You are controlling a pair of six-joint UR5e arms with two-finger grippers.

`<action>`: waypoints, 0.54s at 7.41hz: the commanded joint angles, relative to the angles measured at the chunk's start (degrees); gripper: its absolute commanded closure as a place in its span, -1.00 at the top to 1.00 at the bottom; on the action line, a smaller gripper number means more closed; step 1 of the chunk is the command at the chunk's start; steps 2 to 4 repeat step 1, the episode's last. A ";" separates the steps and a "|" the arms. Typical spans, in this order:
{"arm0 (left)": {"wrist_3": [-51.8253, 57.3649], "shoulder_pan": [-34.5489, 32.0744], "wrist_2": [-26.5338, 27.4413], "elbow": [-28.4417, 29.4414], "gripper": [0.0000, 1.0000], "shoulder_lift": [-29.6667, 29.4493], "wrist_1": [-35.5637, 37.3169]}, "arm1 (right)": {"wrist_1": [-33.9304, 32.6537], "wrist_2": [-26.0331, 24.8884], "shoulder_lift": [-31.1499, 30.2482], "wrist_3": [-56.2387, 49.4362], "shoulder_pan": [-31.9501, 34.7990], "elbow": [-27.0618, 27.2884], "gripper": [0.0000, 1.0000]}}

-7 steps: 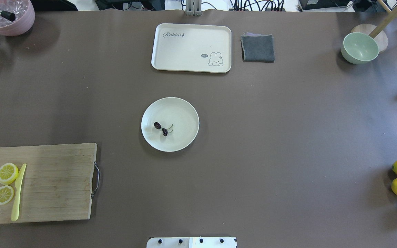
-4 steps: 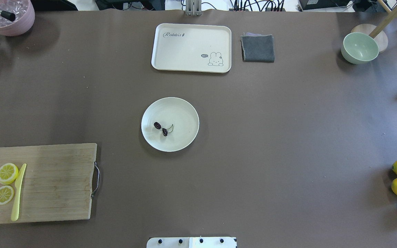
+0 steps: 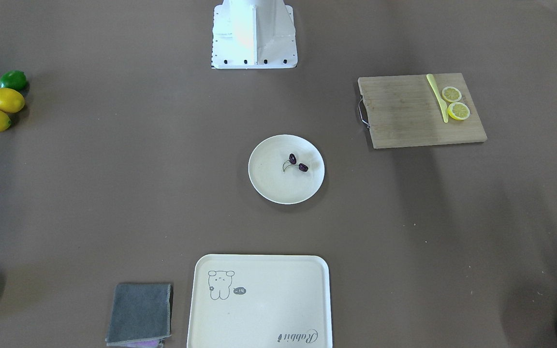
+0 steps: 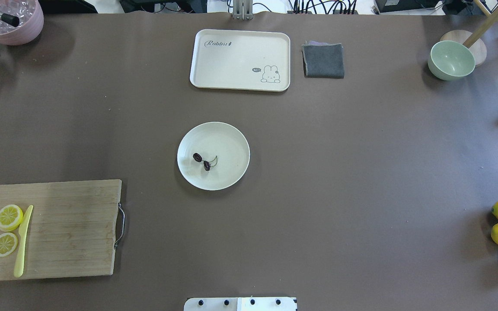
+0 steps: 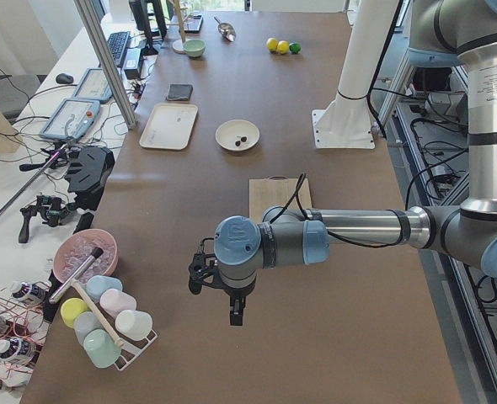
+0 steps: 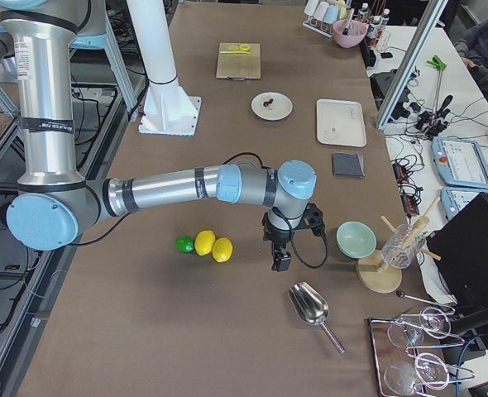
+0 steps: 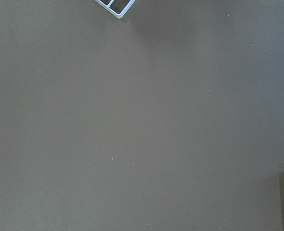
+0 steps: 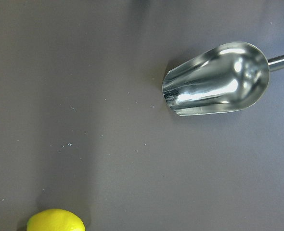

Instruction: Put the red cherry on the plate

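The table's brown covering [image 4: 361, 172] looks matt and faintly speckled. The cutting board [image 4: 67, 229] is pale, grained wood (its loop handle [image 4: 123, 224] is metal). The scoop [image 8: 214, 79] is mirror-bright metal; the plate [image 4: 231, 142], smooth satin cream; the folded cloth [image 4: 323, 60], soft grey fabric.

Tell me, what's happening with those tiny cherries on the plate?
Nothing is touching them right now. The red cherries lie on the plate in the middle of the table, so that job looks done. The left hand hovers over bare table at one end. The right hand hovers at the other end, near a metal scoop. I cannot tell if the hands are open or shut.
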 commanded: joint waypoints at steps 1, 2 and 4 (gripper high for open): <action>-0.09 0.03 0.00 0.09 0.97 0.00 0.00 | 0.00 0.00 -0.02 0.00 0.00 0.00 1.00; -0.09 0.03 0.00 0.09 0.97 0.00 0.00 | 0.00 0.00 -0.02 0.00 0.00 0.00 1.00; -0.09 0.03 0.00 0.09 0.97 0.00 0.00 | 0.00 0.00 -0.02 0.00 0.00 0.00 1.00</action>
